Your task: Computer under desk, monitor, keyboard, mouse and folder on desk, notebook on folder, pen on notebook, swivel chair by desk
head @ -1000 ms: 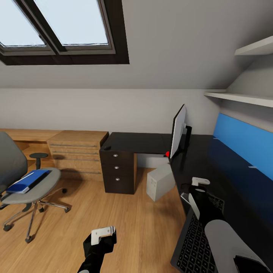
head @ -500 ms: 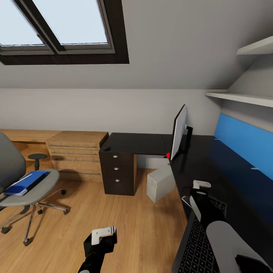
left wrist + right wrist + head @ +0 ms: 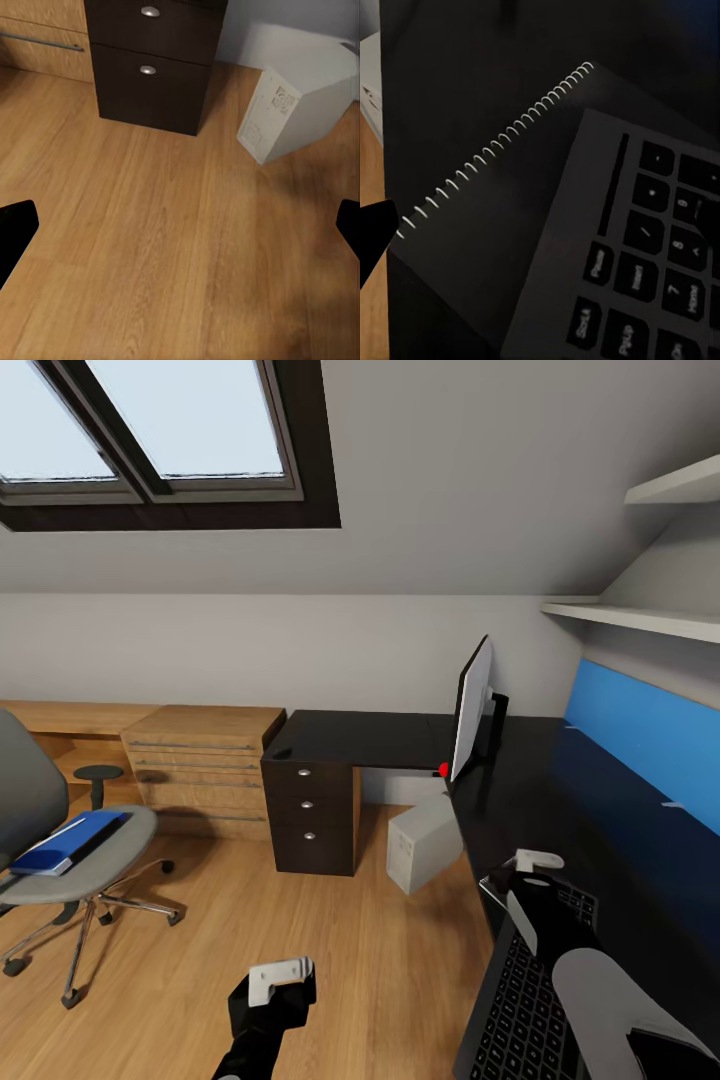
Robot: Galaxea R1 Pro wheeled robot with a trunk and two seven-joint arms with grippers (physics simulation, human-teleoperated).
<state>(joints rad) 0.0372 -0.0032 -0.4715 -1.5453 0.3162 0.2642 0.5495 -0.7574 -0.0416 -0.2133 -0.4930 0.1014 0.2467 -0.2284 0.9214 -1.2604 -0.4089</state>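
The black-topped desk runs along the right, with the monitor standing edge-on at its corner. Below it, the white computer sits on the floor. My right gripper hovers open over the keyboard, whose corner lies on a dark spiral-bound notebook. A small dark mouse rests on the far desk wing. At the left, the blue folder lies on the swivel chair. My left gripper is open above bare floor. The pen lies on the folder.
Light oak drawers stand along the back wall beside the dark drawer unit. The wood floor lies between chair and desk. White shelves hang above the blue back panel.
The view first slid slightly, so the chair sits further left in the picture. My right gripper has come a little nearer over the keyboard. My left gripper has moved slightly to the right.
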